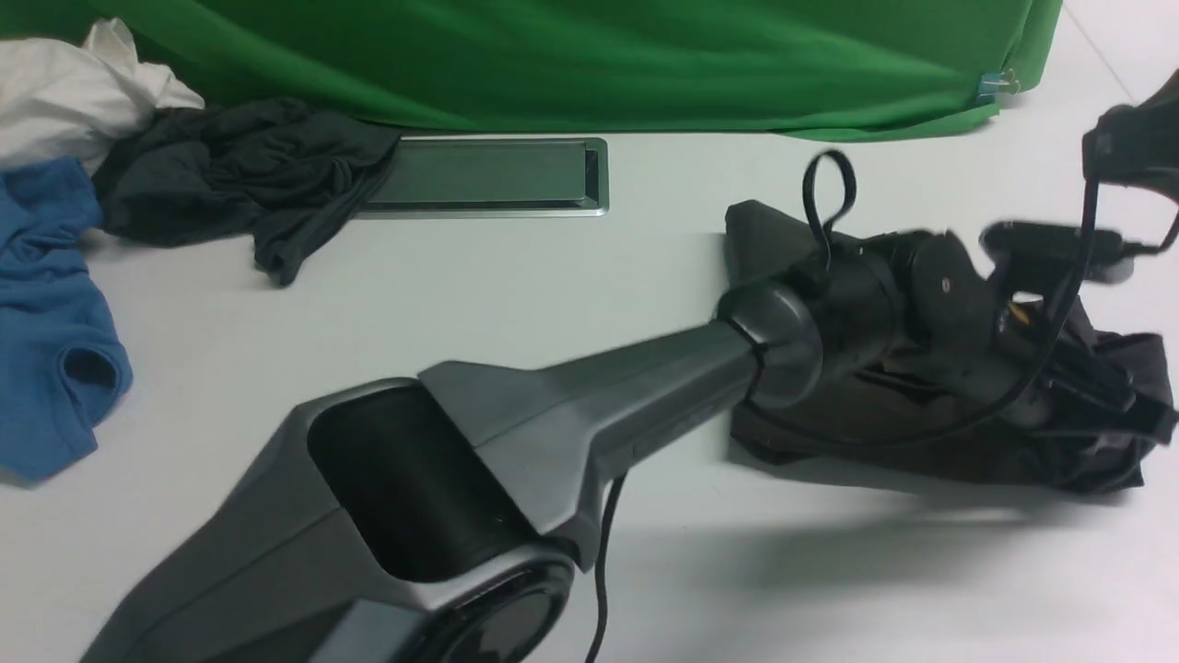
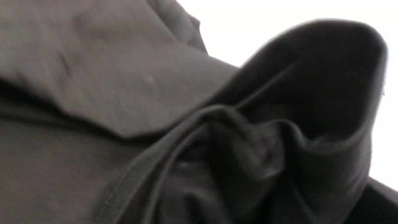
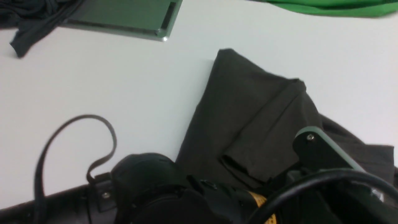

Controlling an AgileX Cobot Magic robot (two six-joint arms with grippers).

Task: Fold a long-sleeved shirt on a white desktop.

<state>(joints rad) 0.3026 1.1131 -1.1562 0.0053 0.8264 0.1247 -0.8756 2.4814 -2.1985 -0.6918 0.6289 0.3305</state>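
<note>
The long-sleeved shirt (image 1: 783, 249) lies as a dark, partly folded bundle at the right of the white desktop (image 1: 461, 295). My left arm reaches across from the near left, and its wrist and left gripper (image 1: 1096, 391) are down on the bundle's right part. Dark against dark cloth, its jaws cannot be made out. The left wrist view is filled with blurred shirt folds (image 2: 124, 77) at very close range. Only a dark, blurred piece of my right arm (image 1: 1138, 147) shows at the right edge, above the shirt. The right wrist view looks down on the shirt (image 3: 248, 109) and my left wrist, and its own jaws do not show.
A blue garment (image 1: 46, 331), a smaller dark grey garment (image 1: 249, 175) and a white cloth (image 1: 64, 92) lie at the far left. A metal hatch (image 1: 488, 175) is set into the desktop at the back. The green backdrop (image 1: 599, 55) hangs behind.
</note>
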